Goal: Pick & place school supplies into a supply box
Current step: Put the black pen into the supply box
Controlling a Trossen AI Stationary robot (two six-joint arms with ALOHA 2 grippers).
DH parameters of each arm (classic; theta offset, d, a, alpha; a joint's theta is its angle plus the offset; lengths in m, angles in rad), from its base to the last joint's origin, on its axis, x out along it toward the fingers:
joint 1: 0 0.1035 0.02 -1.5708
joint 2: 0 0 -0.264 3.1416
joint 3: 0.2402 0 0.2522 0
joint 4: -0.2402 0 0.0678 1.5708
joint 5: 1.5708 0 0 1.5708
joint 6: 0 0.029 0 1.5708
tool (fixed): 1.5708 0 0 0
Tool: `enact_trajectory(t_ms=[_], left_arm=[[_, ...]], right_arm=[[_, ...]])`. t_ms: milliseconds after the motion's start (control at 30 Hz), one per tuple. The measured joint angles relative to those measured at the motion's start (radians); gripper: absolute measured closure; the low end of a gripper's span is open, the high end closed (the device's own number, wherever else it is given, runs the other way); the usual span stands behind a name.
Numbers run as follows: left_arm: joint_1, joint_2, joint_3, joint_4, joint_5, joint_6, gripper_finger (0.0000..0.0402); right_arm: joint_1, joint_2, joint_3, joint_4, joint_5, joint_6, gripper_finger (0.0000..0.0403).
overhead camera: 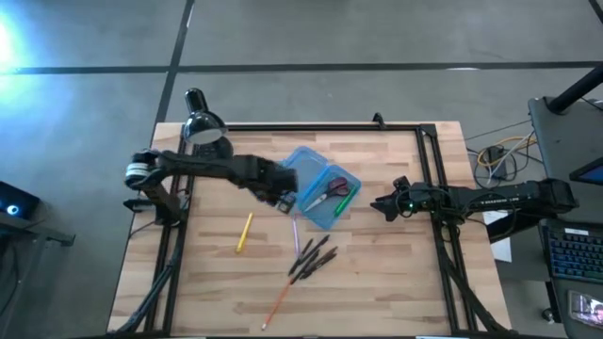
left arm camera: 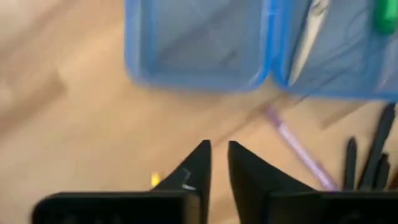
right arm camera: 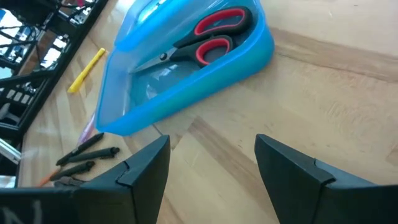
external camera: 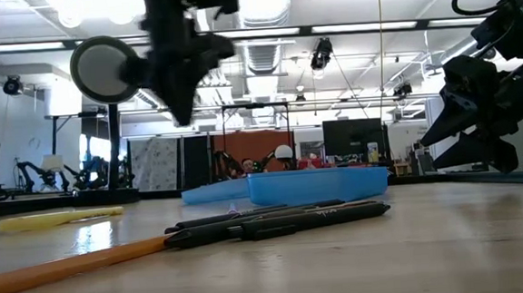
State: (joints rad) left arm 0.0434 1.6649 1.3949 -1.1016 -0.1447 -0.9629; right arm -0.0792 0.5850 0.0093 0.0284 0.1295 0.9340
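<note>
The blue supply box (overhead camera: pixel 325 196) lies open in the middle of the table, its lid (overhead camera: pixel 300 169) flat on the far-left side. Red-handled scissors (right arm camera: pixel 214 34) and a green pen (overhead camera: pixel 344 201) lie inside. On the wood lie a yellow pen (overhead camera: pixel 244 232), a pale purple pen (left arm camera: pixel 301 152), several black pens (overhead camera: pixel 314 256) and an orange pencil (overhead camera: pixel 280 299). My left gripper (left arm camera: pixel 219 158) hangs above the table just left of the box, pointing down, its fingers a narrow gap apart with nothing between them. My right gripper (right arm camera: pixel 211 149) waits open to the right of the box.
A black desk lamp (overhead camera: pixel 203 127) stands at the table's far left corner, close behind my left arm. A dark frame rail (overhead camera: pixel 320 126) runs along the far edge and both sides. Bare wood lies near the front edge and right of the box.
</note>
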Motion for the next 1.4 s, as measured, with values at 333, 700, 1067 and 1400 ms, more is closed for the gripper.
enact_trajectory(t_ms=[333,700,1067,1400], left_arm=[[-0.157,-0.121,-0.320,0.060,0.110,-0.268,0.0245],[-0.240,-0.131,-0.419,0.161,0.078,-0.309,0.0242],[-0.371,-0.213,-0.500,0.238,-0.136,-0.277,0.0242],[-0.466,-0.345,-0.703,0.550,-0.240,-0.350,0.0242]], right_arm=[[0.000,0.002,0.000,-0.003,-0.010,-0.021,0.0177],[0.002,0.006,0.000,0.008,-0.157,-0.082,0.0177],[0.077,0.163,0.321,-0.260,-0.141,-0.389,0.0189],[0.247,0.667,0.624,-0.352,-0.128,-0.446,0.0189]])
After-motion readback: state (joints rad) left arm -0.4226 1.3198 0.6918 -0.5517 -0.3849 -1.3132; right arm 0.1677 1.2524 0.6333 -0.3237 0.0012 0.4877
